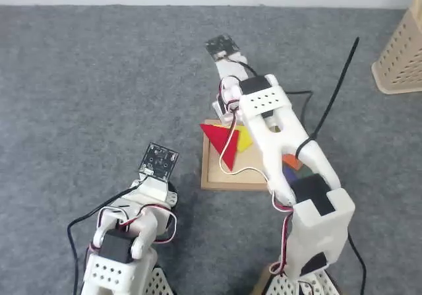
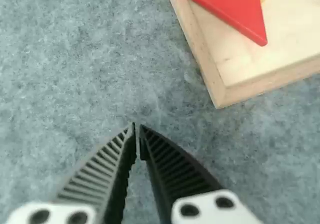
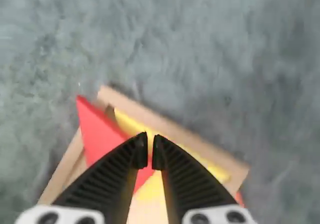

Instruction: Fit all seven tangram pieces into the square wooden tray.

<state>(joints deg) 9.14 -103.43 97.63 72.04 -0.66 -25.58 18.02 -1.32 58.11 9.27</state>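
Note:
The square wooden tray lies mid-table. A large red triangle rests in it, tilted, with one corner riding over the far left rim. A yellow piece lies beside it. Orange, purple and green pieces peek out from under the right arm. My right gripper hangs shut and empty just above the red triangle and the yellow piece. My left gripper is shut and empty over the carpet, short of the tray's near corner.
Grey carpet covers the table. A beige perforated holder stands at the far right edge. The left arm sits folded at the front left, and a black cable runs up behind the right arm.

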